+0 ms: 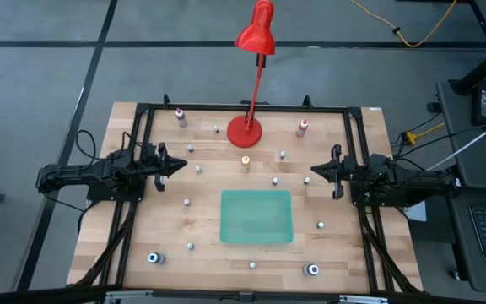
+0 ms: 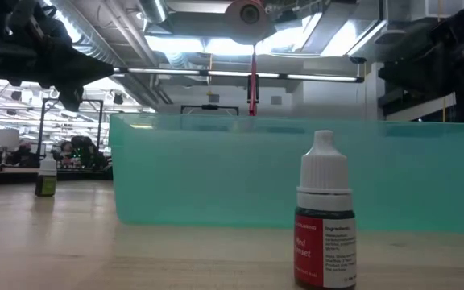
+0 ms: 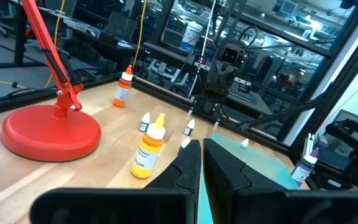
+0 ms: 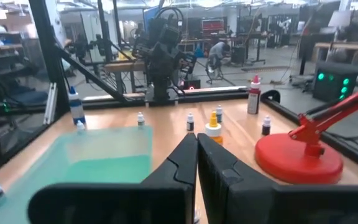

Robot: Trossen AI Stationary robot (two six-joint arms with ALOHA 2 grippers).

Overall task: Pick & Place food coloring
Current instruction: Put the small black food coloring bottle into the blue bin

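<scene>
Since the food coloring (image 1: 245, 161) is scattered singly across the wooden table (image 1: 142, 228) rather than grouped, you face many separate picks. Taking the green tray (image 1: 256, 216) at the table's middle as the clock's centre in the high view, a yellow-orange bottle stands at twelve o'clock, just in front of the red lamp (image 1: 245, 129). Small white-capped bottles ring the tray: around nine o'clock, near three o'clock, and at six o'clock by the near edge. Two blue-topped bottles (image 1: 153, 257) sit toward seven and five o'clock, and pink- and red-topped ones stand at the far rail, toward eleven and one o'clock. None lies in the tray, so judging from this, nothing is placed yet; the tray looks like the intended drop spot, kept central so either arm can reach it.

Your left gripper (image 1: 178, 166) hangs at about ten o'clock, fingers pressed together and pinching nothing. Your right gripper (image 1: 315, 171) mirrors it at about two o'clock, also pressed together and empty. Both point inward at the tray, which reads as a resting stance before a first reach.
</scene>
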